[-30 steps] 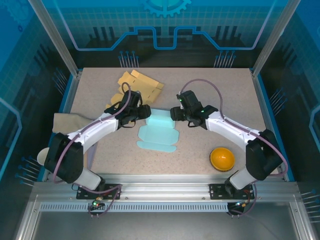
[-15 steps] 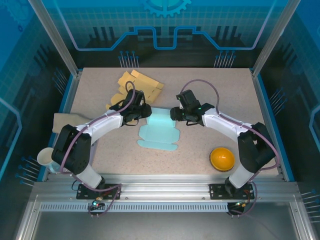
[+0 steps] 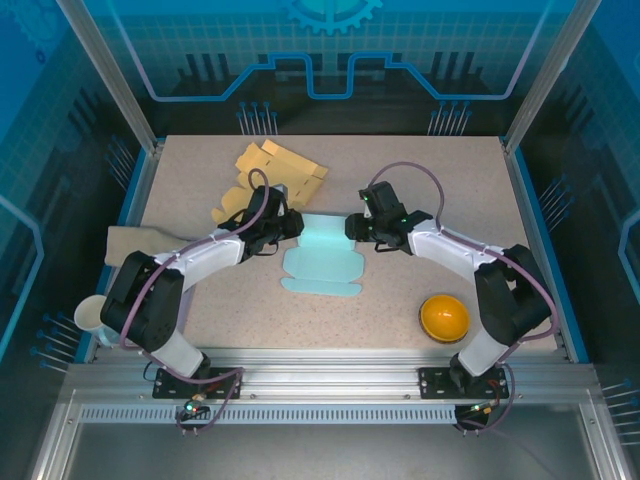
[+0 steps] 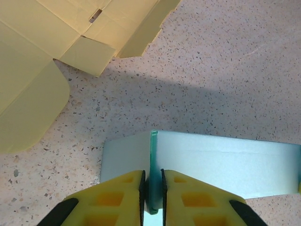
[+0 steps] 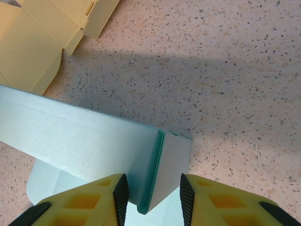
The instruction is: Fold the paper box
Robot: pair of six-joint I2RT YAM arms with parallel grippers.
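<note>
Just left of centre in the top view, the left gripper (image 3: 291, 222) is pinching the raised left flap of the teal paper box (image 3: 322, 262), which is lying mid-table. The right gripper (image 3: 352, 227) is straddling its right flap, jaws narrowly apart.

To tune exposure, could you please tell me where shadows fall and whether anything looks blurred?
Left wrist: sharp, with a broad soft shadow banding the table beyond the paper box. Right wrist: the same shadow band, focus crisp. Top external: evenly lit, sharp.
</note>
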